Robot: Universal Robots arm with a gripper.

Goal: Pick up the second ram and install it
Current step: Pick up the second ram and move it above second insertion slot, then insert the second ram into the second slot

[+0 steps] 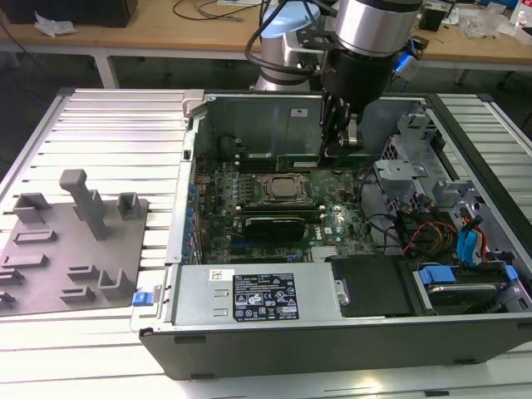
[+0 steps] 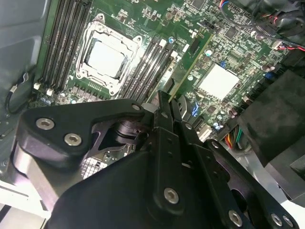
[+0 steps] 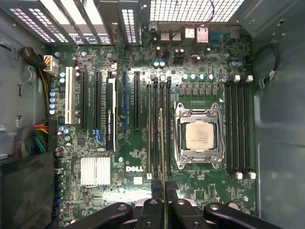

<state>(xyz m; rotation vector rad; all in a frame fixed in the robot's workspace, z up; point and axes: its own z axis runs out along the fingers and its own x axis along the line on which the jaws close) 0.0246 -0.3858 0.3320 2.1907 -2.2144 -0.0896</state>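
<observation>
My gripper [image 1: 342,143] hangs inside the open computer case, shut on the second ram [image 1: 299,159], a long narrow green stick held level above the motherboard [image 1: 332,229]. In the first wrist view the ram [image 3: 162,143] is seen edge-on as a thin line between the fingertips, with the gripper [image 3: 163,190] over the black memory slots [image 3: 155,129] beside the CPU socket [image 3: 199,136]. The second wrist view has the ram [image 2: 190,59] running out from the gripper [image 2: 170,102] past the slots [image 2: 150,64] next to the socket [image 2: 107,57]. The stick looks apart from the slots.
A grey plastic tray [image 1: 75,241] lies on the slatted table at the exterior view's left. The power supply [image 1: 258,295] lines the case's near wall, and cables and drive bays [image 1: 440,241] crowd the right. An expansion card [image 3: 111,114] stands a few slots away.
</observation>
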